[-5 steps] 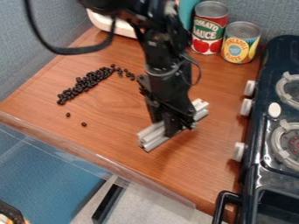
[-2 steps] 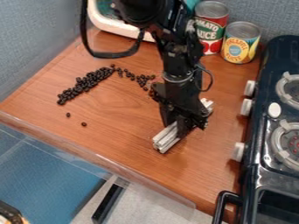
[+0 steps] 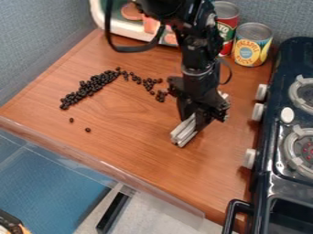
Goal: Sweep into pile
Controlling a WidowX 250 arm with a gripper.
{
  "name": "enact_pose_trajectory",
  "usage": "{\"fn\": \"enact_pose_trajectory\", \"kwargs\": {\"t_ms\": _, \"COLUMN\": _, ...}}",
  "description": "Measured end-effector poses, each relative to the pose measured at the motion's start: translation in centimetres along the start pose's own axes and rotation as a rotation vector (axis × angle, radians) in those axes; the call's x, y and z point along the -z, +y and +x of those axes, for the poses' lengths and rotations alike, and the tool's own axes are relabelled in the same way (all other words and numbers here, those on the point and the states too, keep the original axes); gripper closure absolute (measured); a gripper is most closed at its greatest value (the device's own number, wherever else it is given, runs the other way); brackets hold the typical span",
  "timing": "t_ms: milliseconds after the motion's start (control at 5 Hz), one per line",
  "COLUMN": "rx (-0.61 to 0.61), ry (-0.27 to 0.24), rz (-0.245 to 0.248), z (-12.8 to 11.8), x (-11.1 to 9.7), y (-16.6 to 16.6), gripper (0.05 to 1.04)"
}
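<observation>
In the camera view, taking twelve o'clock as the top, the gripper (image 3: pixel 200 122) is at the right of the wooden counter (image 3: pixel 128 144), its fingers closed onto a pale grooved bar (image 3: pixel 184 132) and parted only by the thickness they grip. The bar slants from seven o'clock to one; whether its underside meets the wood cannot be told. The dark beans (image 3: pixel 90 87) lie mostly in a band at ten o'clock from the gripper. From the band's upper end a thin trail (image 3: pixel 148 83) bends toward four o'clock and ends just beside the arm (image 3: pixel 198 61). Two loose beans (image 3: pixel 88 130) sit apart, near nine o'clock.

The step in hand looks like gathering the trail into the band. The bar would do best set down on the right of the trail, low and flat so nothing slips under, then pushed slowly toward ten o'clock. Small round pieces may roll off the bar's ends, so short strokes seem wiser. The loose pair likely needs its own pass toward eleven.

The tomato can (image 3: pixel 227 26) stands between twelve and one o'clock, the yellow can (image 3: pixel 251 45) at one, and the white tray (image 3: pixel 125 29) at eleven, all limiting wide swings. The stove (image 3: pixel 272 151) and its knobs (image 3: pixel 250 158) hem in the right side. The counter's front edge, toward seven, could lose stray beans.
</observation>
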State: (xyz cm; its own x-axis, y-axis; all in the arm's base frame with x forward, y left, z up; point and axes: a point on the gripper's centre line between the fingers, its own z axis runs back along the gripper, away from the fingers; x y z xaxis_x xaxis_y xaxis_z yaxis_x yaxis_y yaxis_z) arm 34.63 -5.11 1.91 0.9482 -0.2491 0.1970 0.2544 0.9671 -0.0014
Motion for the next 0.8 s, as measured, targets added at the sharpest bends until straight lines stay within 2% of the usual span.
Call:
{"fn": "enact_pose_trajectory", "kwargs": {"t_ms": 400, "rx": -0.22, "ry": -0.011, "rz": 0.013, "z": 1.7, "x": 0.6, "y": 4.9, "gripper": 0.727}}
{"fn": "enact_pose_trajectory", "kwargs": {"t_ms": 600, "rx": -0.31, "ry": -0.019, "rz": 0.032, "z": 1.2, "x": 0.6, "y": 8.2, "gripper": 0.727}}
{"fn": "enact_pose_trajectory", "kwargs": {"t_ms": 800, "rx": -0.348, "ry": -0.025, "rz": 0.075, "z": -0.2, "x": 0.2, "y": 10.9, "gripper": 0.727}}
